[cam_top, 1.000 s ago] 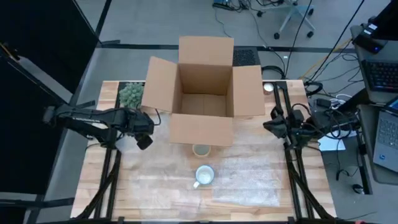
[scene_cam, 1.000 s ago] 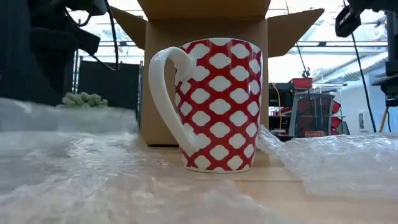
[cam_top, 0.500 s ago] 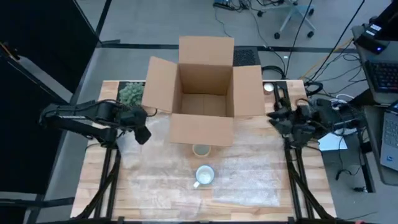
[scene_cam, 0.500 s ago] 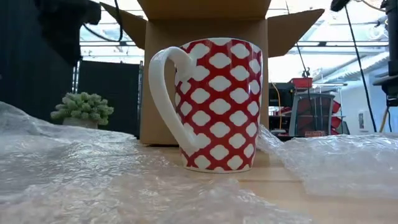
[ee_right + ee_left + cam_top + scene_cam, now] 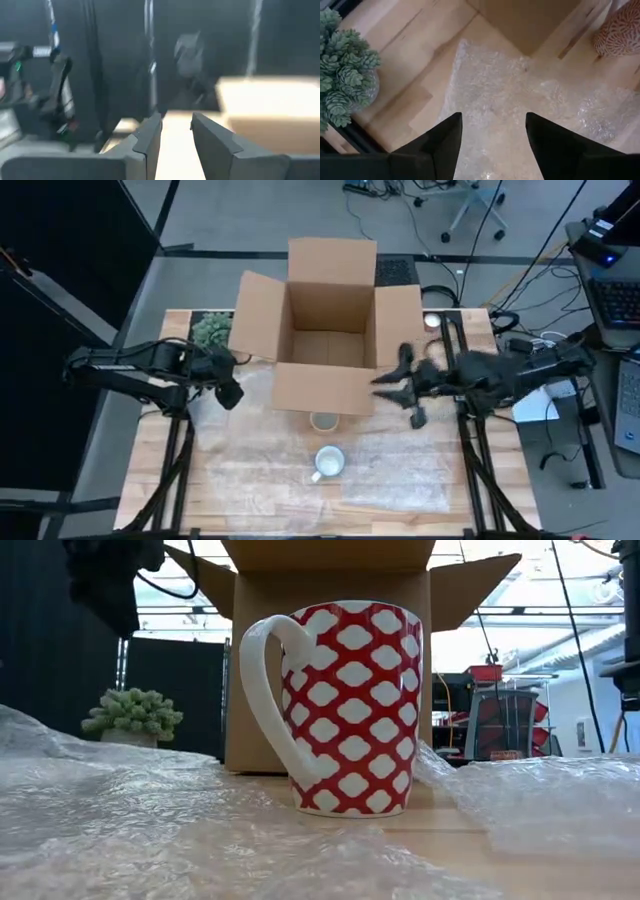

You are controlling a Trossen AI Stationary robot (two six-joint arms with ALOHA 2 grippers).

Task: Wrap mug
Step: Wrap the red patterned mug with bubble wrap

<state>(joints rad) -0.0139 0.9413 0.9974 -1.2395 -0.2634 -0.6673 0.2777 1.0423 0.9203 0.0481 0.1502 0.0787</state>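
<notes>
A red mug with white diamonds (image 5: 350, 705) stands upright on the wooden table (image 5: 180, 480), its handle toward the left; from above its white inside (image 5: 328, 462) shows. Sheets of bubble wrap (image 5: 400, 465) lie flat around it. My left gripper (image 5: 232, 392) hovers open over the far left part of the wrap (image 5: 520, 100), touching nothing. My right gripper (image 5: 400, 390), blurred, hangs open by the cardboard box's (image 5: 330, 330) near right corner; a gap shows between its fingers (image 5: 176, 122).
The open box stands at the table's far middle with its flaps out. A second cup (image 5: 323, 421) sits against the box's near wall. A small green plant (image 5: 210, 332) stands at the far left. Chairs, cables and laptops lie beyond the table.
My right gripper has swung from the table's right edge leftward to the box's near right corner. My left gripper has shifted a little toward the far edge. The wrap's left part, raised in the low view a second ago, has dropped, uncovering the plant.
</notes>
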